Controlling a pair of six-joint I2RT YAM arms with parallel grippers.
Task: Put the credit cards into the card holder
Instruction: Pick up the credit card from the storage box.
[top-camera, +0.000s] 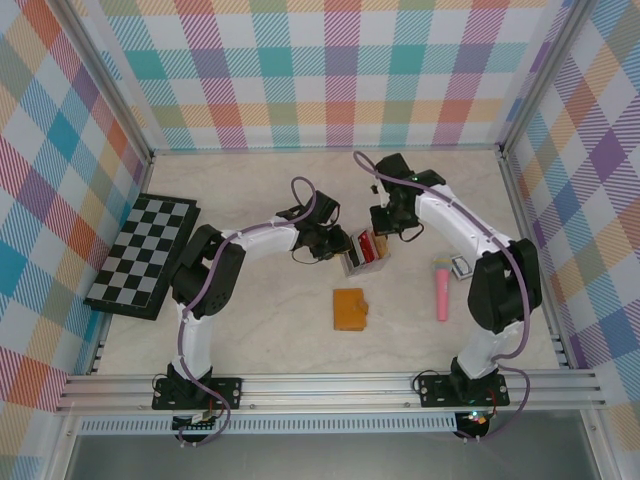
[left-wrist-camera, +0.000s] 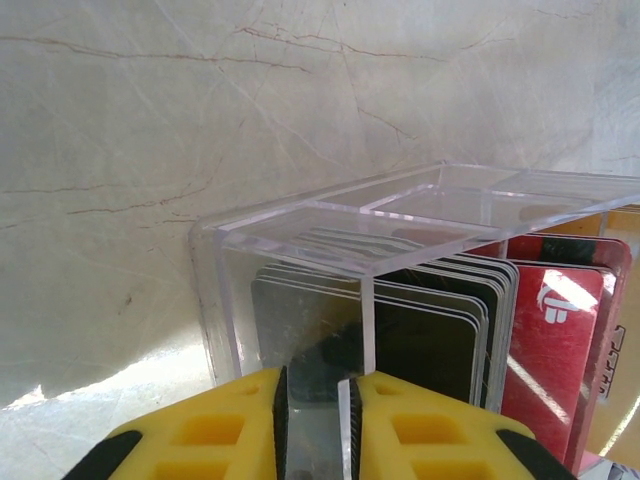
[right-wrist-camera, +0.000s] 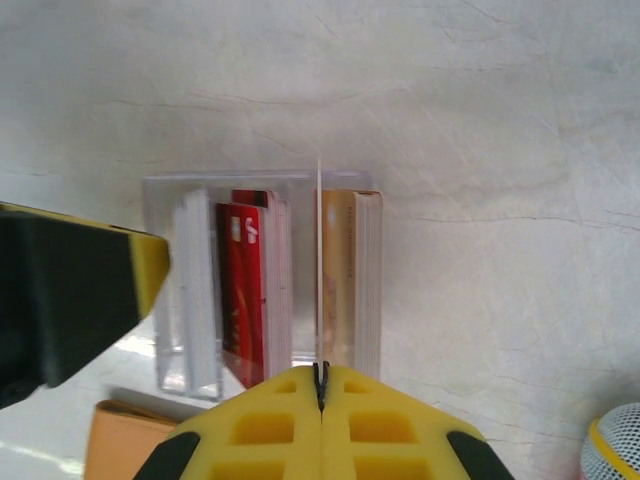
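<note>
A clear plastic box (top-camera: 366, 252) stands mid-table, holding the credit cards (left-wrist-camera: 430, 340) upright in rows: black ones, a red one (right-wrist-camera: 243, 290) and tan ones (right-wrist-camera: 342, 270). My left gripper (left-wrist-camera: 318, 420) is slightly open at the box's near wall, its yellow fingers (left-wrist-camera: 420, 430) on either side of the clear pane. My right gripper (right-wrist-camera: 321, 385) is above the box and shut on one thin pale card (right-wrist-camera: 319, 260), seen edge-on between the red and tan stacks. The orange card holder (top-camera: 350, 308) lies closed on the table just in front of the box.
A pink cylinder (top-camera: 441, 290) with a mesh head lies right of the card holder, with a small dark object (top-camera: 460, 267) beside it. A black-and-white chessboard (top-camera: 145, 255) sits at the far left. Checked walls surround the table.
</note>
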